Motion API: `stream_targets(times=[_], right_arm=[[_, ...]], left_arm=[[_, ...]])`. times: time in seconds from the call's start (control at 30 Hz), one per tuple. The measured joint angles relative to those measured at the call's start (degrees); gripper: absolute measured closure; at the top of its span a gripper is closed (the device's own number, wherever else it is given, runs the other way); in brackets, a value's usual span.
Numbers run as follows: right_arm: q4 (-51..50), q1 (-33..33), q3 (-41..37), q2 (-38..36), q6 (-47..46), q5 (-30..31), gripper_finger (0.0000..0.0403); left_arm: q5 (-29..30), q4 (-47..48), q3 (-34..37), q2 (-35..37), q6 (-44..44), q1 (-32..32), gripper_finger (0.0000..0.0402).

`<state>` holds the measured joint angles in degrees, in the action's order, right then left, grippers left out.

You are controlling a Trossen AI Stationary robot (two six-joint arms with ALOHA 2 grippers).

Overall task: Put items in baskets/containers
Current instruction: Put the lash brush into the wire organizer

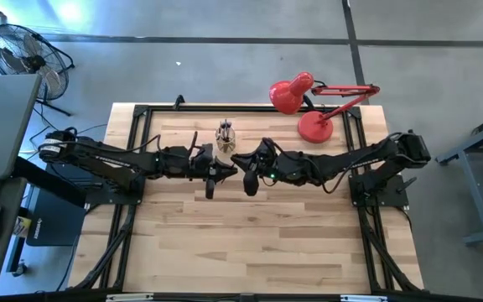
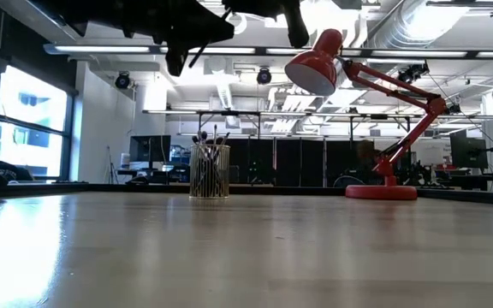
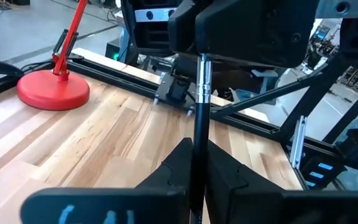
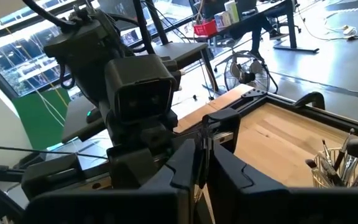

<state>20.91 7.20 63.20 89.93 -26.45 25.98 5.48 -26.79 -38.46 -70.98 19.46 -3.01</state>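
Handing one stick across is the step I judge to be under way. The near half of the table [image 1: 250, 243] lies bare in front of both arms, so there is wide room on that side.

At mid-table the two grippers meet nose to nose, raised above the wood. The left gripper [image 3: 191, 160] has its fingers closed close around the lower shaft of a dark stick [image 3: 199, 106] with a silvery band. The right gripper [image 4: 202, 155] has its fingers pinched together on the same thin stick, facing the left wrist. So both appear to hold it at once.

Just beyond them stands the gold wire cup [image 1: 225, 134], upright, already bristling with several other sticks. I see no loose sticks on the table.

The next move, as I judge it, calls for one gripper to let go cleanly. The other must then turn the stick upright and lower it into the crowded cup without tipping it or snagging the sticks inside.

Farther back to the right stands the red lamp [image 1: 309, 105], its head leaning toward the cup. The black frame rail runs along the far edge behind both.
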Motion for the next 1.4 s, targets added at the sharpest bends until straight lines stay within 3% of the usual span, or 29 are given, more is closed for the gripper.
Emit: stream_targets(times=[0.47, 0.63, 0.83, 1.03, 1.27, 1.4], right_arm=[[-1.0, 0.0, 0.0, 0.0, -0.4, 0.3, 0.0387], [-2.8, -0.4, 0.0, 0.0, -0.2, 0.7, 0.0391], [-5.5, -4.1, 0.0, 0.0, 1.2, 0.0, 0.0384], [-5.2, -13.2, 0.0, 0.0, 5.4, -8.3, 0.0393], [-1.5, -22.2, 0.0, 0.0, 11.9, -15.7, 0.0393], [1.9, -25.3, 0.0, 1.0, 14.6, -19.3, 0.0393]], left_arm=[[-0.9, 5.7, 0.0, 0.0, -0.2, 0.0, 0.0303], [1.6, 11.0, 0.0, 2.7, -3.8, 0.0, 0.0284], [11.5, 20.5, -0.1, 10.9, -7.7, 0.0, 0.0277], [21.3, 33.5, 0.0, 20.3, -7.7, 0.0, 0.0277], [26.4, 39.7, 0.0, 27.3, -7.7, 0.0, 0.0277], [33.3, 42.0, 0.0, 28.6, -7.7, 0.0, 0.0277]])
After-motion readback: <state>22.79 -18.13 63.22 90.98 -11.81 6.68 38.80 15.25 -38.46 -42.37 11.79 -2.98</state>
